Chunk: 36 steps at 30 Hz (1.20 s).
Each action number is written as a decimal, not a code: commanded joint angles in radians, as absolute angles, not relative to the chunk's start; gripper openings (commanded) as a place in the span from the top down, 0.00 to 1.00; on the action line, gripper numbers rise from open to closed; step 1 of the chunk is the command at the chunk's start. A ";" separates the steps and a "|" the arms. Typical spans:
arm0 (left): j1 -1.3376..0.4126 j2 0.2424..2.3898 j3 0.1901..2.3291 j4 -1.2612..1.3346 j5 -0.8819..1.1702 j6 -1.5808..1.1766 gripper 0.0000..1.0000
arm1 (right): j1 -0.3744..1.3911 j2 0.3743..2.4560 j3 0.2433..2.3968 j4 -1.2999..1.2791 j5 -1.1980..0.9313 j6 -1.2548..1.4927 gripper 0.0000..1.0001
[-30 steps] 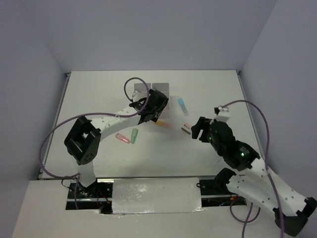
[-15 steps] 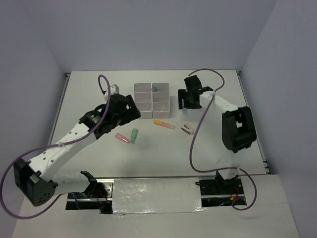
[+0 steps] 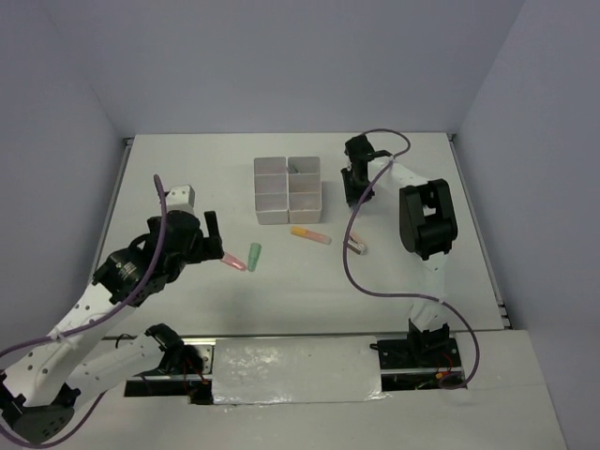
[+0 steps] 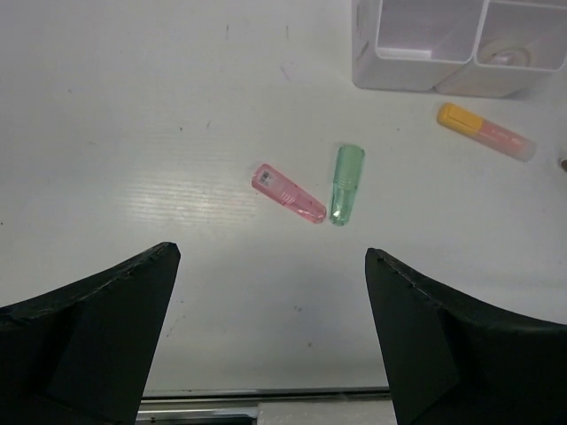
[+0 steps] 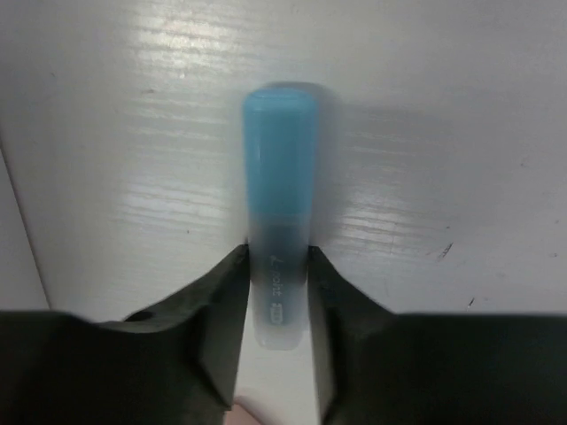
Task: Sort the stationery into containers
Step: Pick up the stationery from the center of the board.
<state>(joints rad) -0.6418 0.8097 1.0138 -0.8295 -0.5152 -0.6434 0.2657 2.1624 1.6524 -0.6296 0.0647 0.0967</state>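
Note:
The white containers (image 3: 272, 215) stand at mid-table, also in the left wrist view (image 4: 416, 73). A pink marker (image 3: 232, 262), a green marker (image 3: 254, 254) and an orange marker (image 3: 310, 234) lie in front of them; the left wrist view shows the pink (image 4: 288, 193), green (image 4: 346, 183) and orange (image 4: 485, 131) ones. My left gripper (image 3: 214, 242) is open and empty, left of the pink marker (image 4: 272, 257). My right gripper (image 3: 354, 185) is down at the table right of the containers, shut on a blue marker (image 5: 279, 159), which is hidden in the top view.
A small tan and pink item (image 3: 356, 244) lies right of the orange marker. A thin dark item (image 3: 295, 170) sits in a far compartment. White walls enclose the table on three sides. The right arm's purple cable loops over the table's right half.
My left arm has pulled back from the containers toward the near left, its gripper now open beside the pink marker. My right gripper has stayed right of the containers and holds the blue marker.

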 commanded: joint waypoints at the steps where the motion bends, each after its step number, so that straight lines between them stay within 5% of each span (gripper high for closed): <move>1: -0.638 0.796 0.996 -0.812 -0.560 -0.607 0.01 | 0.267 2.180 1.677 -0.693 0.061 0.078 0.68; 5: -0.638 0.766 0.992 -0.776 -0.540 -0.621 0.01 | 0.259 2.157 1.651 -0.699 0.060 0.086 1.00; 20: -0.638 0.831 1.081 -0.385 -0.216 -0.704 0.04 | 0.244 1.473 1.319 -0.465 -0.031 0.170 1.00; 29: -0.638 1.060 1.164 -0.074 0.076 -0.772 0.06 | 0.509 1.061 1.091 -0.313 -0.296 0.147 1.00; 36: -0.641 1.114 1.135 0.038 0.143 -0.811 0.11 | 0.664 0.965 1.054 -0.284 -0.242 0.189 1.00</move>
<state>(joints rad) -0.6392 1.1271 1.1236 -0.0952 0.0849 -0.7868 0.6353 0.9821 1.0466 -0.3489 -0.2543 0.1738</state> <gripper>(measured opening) 0.892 0.338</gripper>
